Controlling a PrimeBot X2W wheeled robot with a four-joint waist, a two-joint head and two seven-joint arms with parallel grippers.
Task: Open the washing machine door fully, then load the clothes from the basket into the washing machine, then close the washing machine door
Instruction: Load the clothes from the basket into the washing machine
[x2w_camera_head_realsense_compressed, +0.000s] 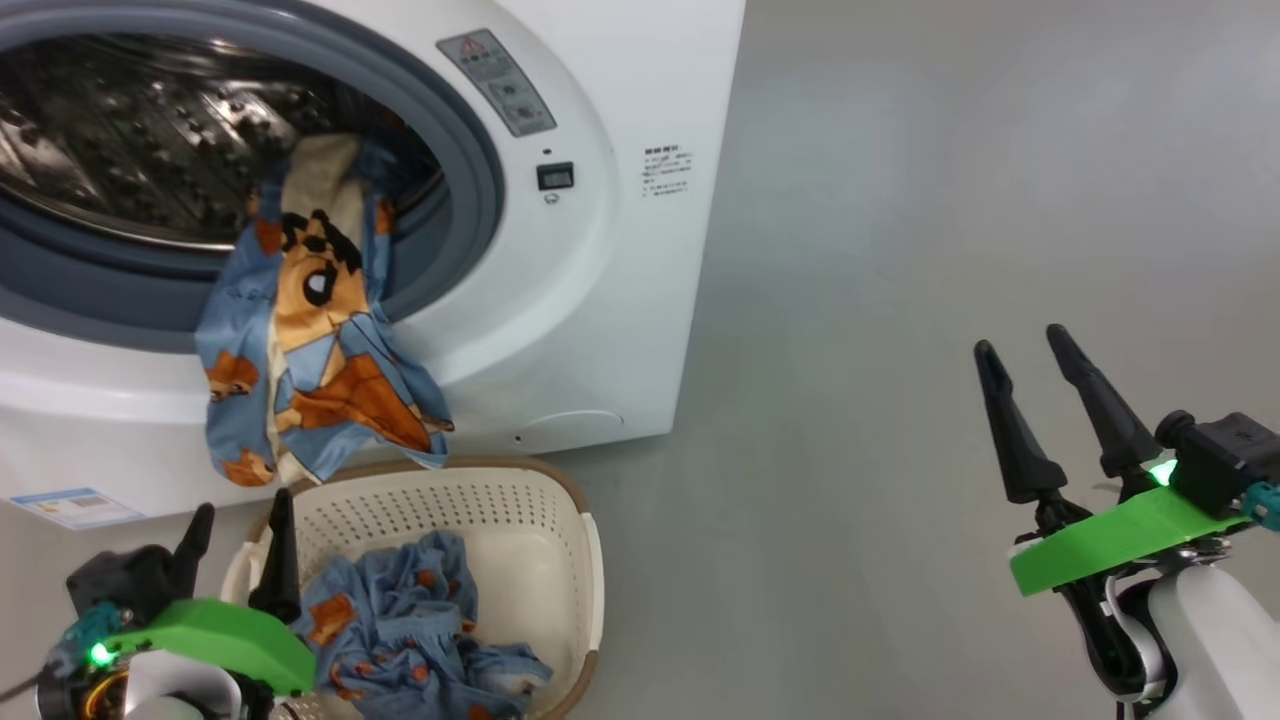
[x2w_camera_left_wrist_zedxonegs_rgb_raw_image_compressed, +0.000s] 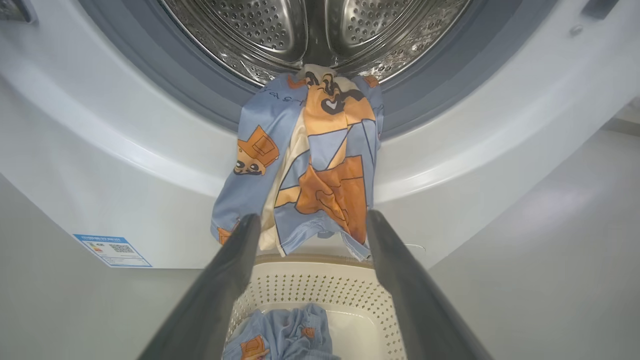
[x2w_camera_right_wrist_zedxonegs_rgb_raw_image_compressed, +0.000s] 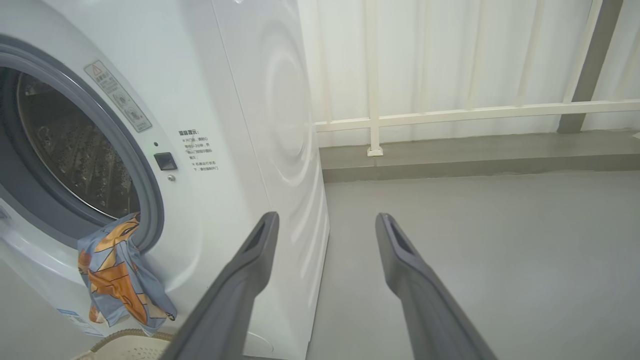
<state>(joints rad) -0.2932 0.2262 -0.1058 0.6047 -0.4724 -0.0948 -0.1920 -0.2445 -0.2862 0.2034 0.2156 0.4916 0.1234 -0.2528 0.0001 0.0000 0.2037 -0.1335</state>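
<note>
The washing machine stands with its mouth uncovered, steel drum showing; its door is out of view. One of the clothes, a light-blue garment with orange bears, hangs out over the grey gasket and down the front. Below it sits the basket, with more blue clothes bunched inside. My left gripper is open above the basket's left rim, fingers pointing at the hanging garment's lower edge, holding nothing. My right gripper hangs open and empty over the floor, right of the machine.
Grey floor stretches to the right of the machine. A low ledge with a white railing runs behind it. A blue label sticker marks the machine's lower front, and a small latch socket sits right of the opening.
</note>
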